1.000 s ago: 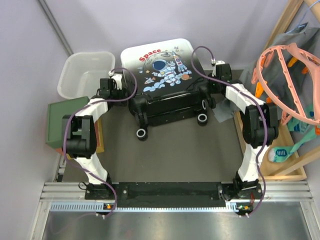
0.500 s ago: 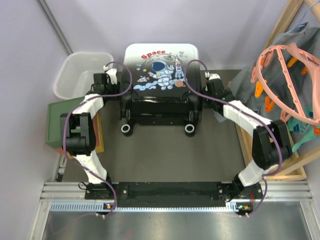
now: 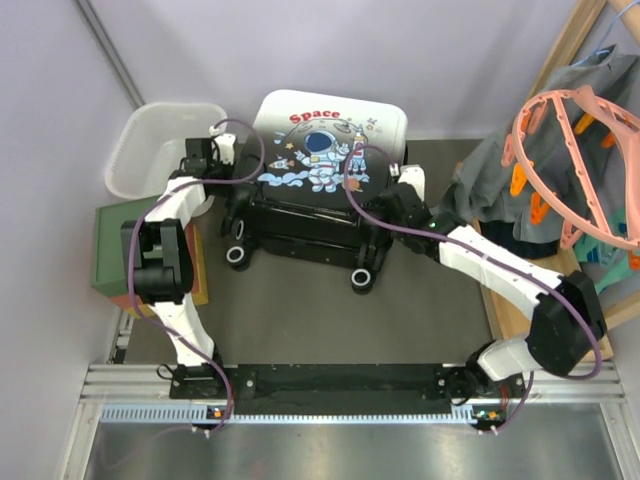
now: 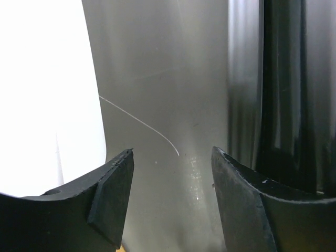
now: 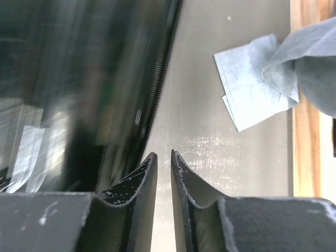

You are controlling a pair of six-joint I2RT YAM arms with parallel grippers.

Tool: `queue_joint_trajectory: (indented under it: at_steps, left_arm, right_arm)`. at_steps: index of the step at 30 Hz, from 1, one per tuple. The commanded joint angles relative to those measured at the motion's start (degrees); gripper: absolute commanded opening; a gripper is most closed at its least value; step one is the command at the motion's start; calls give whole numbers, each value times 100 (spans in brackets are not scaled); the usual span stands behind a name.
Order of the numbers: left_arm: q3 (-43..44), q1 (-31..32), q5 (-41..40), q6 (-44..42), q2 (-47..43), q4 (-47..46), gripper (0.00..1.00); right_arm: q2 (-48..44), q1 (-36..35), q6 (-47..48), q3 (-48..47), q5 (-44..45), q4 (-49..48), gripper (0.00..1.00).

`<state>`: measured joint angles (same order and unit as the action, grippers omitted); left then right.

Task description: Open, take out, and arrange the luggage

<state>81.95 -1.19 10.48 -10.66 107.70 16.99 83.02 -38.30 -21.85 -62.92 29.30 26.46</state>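
Note:
The luggage lies flat at the back middle of the table, astronaut print and red "Space" facing up, its black wheels toward me, turned a little askew. My left gripper is open and empty at its left side, between it and the white basket; the left wrist view shows my left gripper over bare table, with the luggage's black shell at the right. My right gripper is at the luggage's right side. In the right wrist view my right gripper is shut on nothing, just beside the luggage's zipper edge.
A white plastic basket stands at the back left and shows in the left wrist view. A green-topped box is at the left edge. A grey cloth, a wooden frame and a pink hanger are on the right.
The luggage has turned and shifted so its right end is nearer me. My right gripper has moved left and nearer me, and the arm's elbow has swung out to the right. My left gripper has moved slightly farther back.

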Motion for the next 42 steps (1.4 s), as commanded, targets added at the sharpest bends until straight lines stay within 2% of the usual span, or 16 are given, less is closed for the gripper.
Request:
queue_joint_trajectory:
  at_steps: [1,8,10,13,14,16,21,29,34,40,42]
  left_arm:
    - [1005,708,1722,-306,67,-478,72]
    - [1402,708,685,-192,-276,-487,76]
    - [1499,708,124,-51,-407,-451,78]
    - [1516,708,-247,-138,-592,-408,83]
    - [1551,708,-335,-182,-627,-373,92]
    - [1674,708,-554,-226,-654,-267,99]
    - [1745,682,-1373,-384,-829,-276,99]
    - [1614,682,-1374,-262,-1137,-56,99]
    - [947,690,-190,-262,-1638,5,95]
    - [551,682,366,-156,-2060,567,89]
    - [515,682,717,-174,-2226,917,84]
  right_arm:
    - [285,-1548,295,-28,-2728,-1635,22]
    - [-102,-1540,409,192,-2079,-1126,22]
    - [-312,-1479,480,297,-1972,-1038,22]
    - [-603,-1347,523,472,-2103,-1081,24]
    - [-638,-1338,558,517,-2112,-1099,25]
    - [-726,-1338,708,665,-2156,-1160,28]
    - [-937,-1250,744,816,-2437,-1327,32]
    - [-1367,-1171,945,1009,-2570,-1214,40]
    - [-1526,-1197,1068,1150,-2377,-1047,41]
    - [-1439,-1320,1217,870,-2446,-985,41]
    - [-1289,-1337,1288,729,-2516,-949,41]
